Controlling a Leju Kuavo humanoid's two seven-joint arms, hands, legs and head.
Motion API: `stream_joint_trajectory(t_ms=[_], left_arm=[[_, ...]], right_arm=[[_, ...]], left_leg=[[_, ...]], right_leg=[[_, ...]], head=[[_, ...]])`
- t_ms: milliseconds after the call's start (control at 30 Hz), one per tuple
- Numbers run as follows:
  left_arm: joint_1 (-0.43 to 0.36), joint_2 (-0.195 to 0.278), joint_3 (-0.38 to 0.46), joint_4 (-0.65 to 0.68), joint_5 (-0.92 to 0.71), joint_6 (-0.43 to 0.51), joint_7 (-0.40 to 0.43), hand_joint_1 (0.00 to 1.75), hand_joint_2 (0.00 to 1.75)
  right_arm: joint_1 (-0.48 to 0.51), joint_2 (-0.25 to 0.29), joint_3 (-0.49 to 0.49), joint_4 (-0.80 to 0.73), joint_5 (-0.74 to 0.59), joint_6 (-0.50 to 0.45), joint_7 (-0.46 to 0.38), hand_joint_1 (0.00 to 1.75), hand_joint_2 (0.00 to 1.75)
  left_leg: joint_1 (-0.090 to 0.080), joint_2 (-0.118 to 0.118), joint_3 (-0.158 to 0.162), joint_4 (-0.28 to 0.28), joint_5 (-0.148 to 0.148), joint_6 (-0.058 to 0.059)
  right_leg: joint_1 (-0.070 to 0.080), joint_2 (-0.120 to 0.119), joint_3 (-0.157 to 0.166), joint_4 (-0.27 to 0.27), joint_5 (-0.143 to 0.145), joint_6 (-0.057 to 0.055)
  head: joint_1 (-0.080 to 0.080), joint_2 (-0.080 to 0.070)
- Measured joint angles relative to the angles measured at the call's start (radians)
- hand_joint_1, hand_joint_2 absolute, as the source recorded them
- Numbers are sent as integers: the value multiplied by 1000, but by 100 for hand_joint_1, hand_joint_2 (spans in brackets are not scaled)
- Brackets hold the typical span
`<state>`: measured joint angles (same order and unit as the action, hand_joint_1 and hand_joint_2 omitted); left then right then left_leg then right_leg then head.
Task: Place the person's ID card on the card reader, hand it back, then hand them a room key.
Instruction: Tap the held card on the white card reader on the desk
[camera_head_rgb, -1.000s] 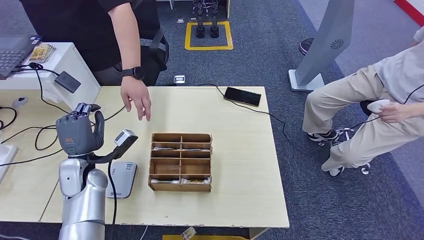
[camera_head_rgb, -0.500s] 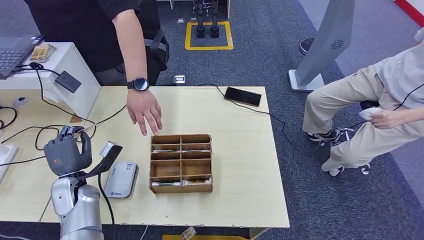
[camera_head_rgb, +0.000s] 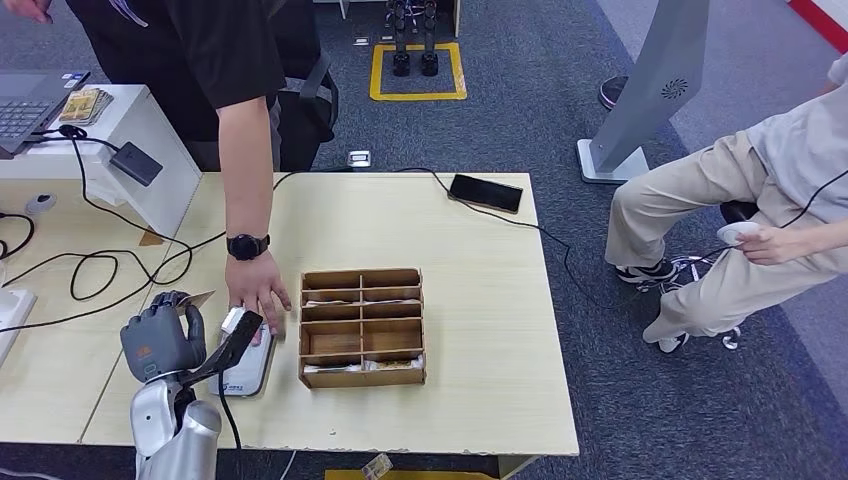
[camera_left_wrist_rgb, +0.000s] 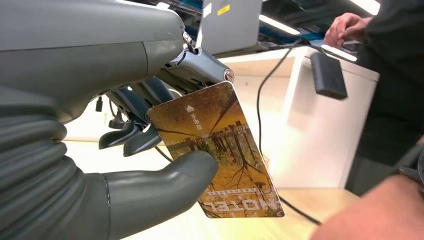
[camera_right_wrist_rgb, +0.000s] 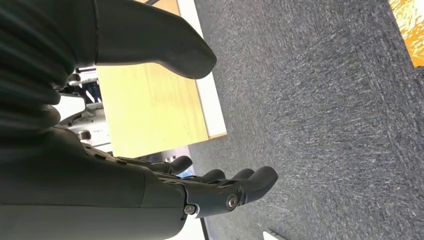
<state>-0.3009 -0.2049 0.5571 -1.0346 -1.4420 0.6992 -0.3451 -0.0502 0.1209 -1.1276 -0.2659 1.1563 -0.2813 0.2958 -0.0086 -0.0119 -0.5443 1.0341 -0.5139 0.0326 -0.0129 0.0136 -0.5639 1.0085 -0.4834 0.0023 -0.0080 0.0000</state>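
At the table's (camera_head_rgb: 480, 330) near-left corner, about nine o'clock from the wooden box (camera_head_rgb: 362, 325), the left hand (camera_head_rgb: 160, 338) has sunk low from the raised reach it held a second ago, and it pinches a card (camera_left_wrist_rgb: 217, 150) between thumb and fingers. The left wrist view shows an autumn-tree print with "HOTEL" lettering, so this looks like the room key rather than the ID, though I cannot be sure. Meanwhile the person's hand (camera_head_rgb: 255, 290) has travelled from eleven o'clock of the box down to its nine o'clock, and now rests over the far end of the card reader (camera_head_rgb: 245, 365), just beside the robot's fingers. That meeting of hands suggests help with the reader: the person seems to be adjusting its position for the robot. The right hand (camera_right_wrist_rgb: 150, 150) hangs beside the table over grey carpet, fingers loosely spread and holding nothing.
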Motion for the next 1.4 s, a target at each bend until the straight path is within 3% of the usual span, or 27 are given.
stream_joint_trajectory(t_ms=[467, 1400], left_arm=[[47, 38, -79, 74, 24, 1, -15, 175, 175], [69, 47, -106, 96, 5, 5, -72, 175, 175]], right_arm=[[2, 0, 0, 0, 20, 2, -10, 0, 175], [5, -2, 0, 0, 46, 18, -29, 0, 175]], left_leg=[[0, 0, 0, 0, 0, 0], [0, 0, 0, 0, 0, 0]], right_leg=[[0, 0, 0, 0, 0, 0], [0, 0, 0, 0, 0, 0]], head=[[0, 0], [0, 0]])
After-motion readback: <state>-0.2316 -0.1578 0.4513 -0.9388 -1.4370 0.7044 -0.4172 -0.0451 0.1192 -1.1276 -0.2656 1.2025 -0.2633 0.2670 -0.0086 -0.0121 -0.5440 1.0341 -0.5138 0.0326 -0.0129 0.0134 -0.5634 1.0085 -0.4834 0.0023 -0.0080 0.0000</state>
